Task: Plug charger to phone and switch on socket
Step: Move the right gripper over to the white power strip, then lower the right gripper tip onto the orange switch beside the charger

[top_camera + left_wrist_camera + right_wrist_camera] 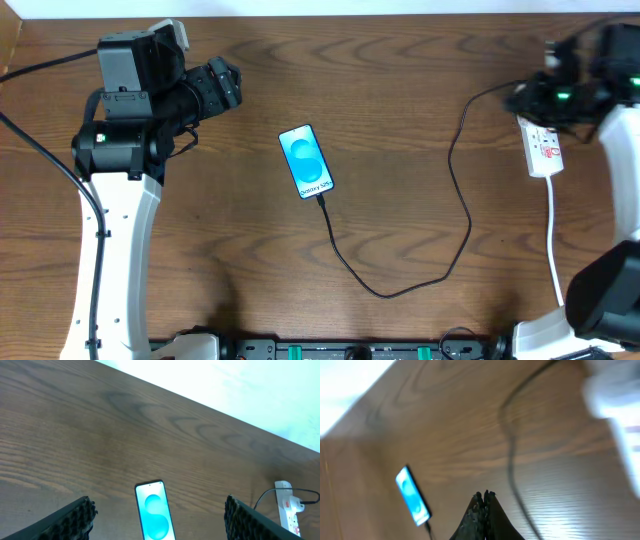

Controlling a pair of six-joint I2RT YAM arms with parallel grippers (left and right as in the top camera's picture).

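Observation:
The phone (305,161) lies near the table's middle, its blue-teal screen lit. The black charger cable (440,250) runs from the phone's near end, loops right and goes up to the white socket strip (542,148) at the far right. My left gripper (225,85) is open, raised at the far left; the phone (154,517) shows between its fingers, far below. My right gripper (520,100) is shut and empty, above the socket's far end. The right wrist view shows its closed tips (484,496), the phone (412,496), the cable (512,467) and the blurred socket (615,405).
The socket's white cord (553,240) runs down the right side toward the table's front edge. The socket also shows in the left wrist view (287,512), to the right of the phone. The table's far edge meets a white surface (240,385).

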